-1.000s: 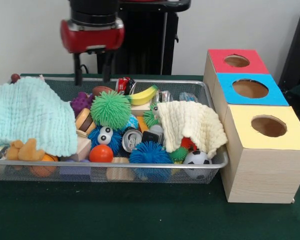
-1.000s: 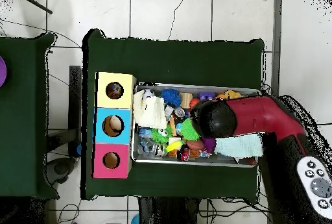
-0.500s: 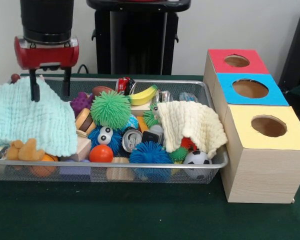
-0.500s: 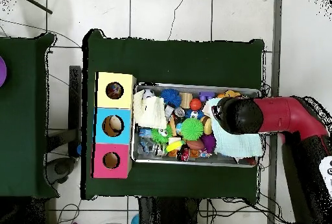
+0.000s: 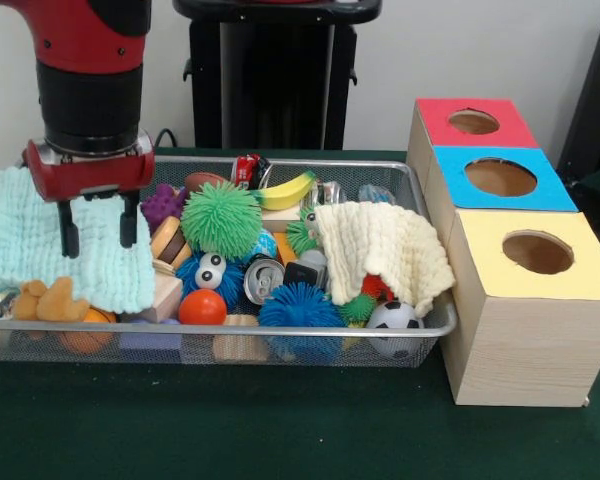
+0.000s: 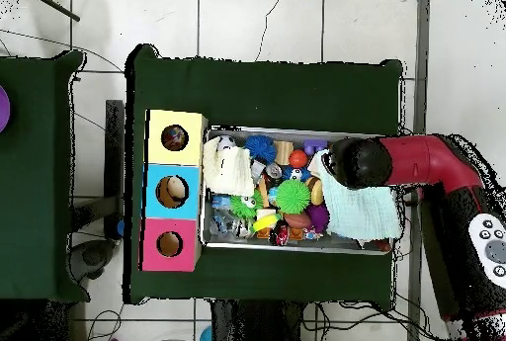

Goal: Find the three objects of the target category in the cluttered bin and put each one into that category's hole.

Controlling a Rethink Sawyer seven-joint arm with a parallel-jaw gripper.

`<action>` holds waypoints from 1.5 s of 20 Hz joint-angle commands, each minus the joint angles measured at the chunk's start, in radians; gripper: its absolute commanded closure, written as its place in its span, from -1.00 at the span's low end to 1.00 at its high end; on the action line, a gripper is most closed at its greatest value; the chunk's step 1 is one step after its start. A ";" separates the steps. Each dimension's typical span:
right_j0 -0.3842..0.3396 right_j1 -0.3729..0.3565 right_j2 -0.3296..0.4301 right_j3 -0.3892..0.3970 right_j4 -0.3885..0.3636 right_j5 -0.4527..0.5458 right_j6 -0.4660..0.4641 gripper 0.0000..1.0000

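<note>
With the gripper [image 5: 98,238] spread and empty over the mint cloth [image 5: 40,240] at the bin's [image 5: 280,335] end, I want its fingers [image 5: 69,232] to pinch one fold and lift straight, baring any targets hidden beneath.

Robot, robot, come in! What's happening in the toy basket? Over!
Gripper open, over the pale mint cloth. Nothing held. That cloth and a cream cloth cover toys in the wire basket.

Much of the bin's contents lies under two cloths.

The mint cloth [image 5: 65,240] covers the bin's [image 5: 280,330] left end; a few things poke out below it. The cream cloth [image 5: 380,245] hides part of a soccer ball [image 5: 393,317]. The arm [image 5: 85,60] is cut off at the top edge.
</note>
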 commanded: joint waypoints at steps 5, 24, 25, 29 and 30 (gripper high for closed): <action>0.080 0.128 -0.018 -0.166 -0.105 0.193 -0.342 -1.00; 0.210 0.226 -0.121 -0.344 -0.236 0.380 -0.369 -1.00; 0.213 0.233 -0.123 -0.352 -0.236 0.385 -0.371 -1.00; 0.224 0.265 -0.124 -0.378 -0.234 0.416 -0.380 -1.00; 0.229 0.274 -0.127 -0.386 -0.235 0.428 -0.383 -1.00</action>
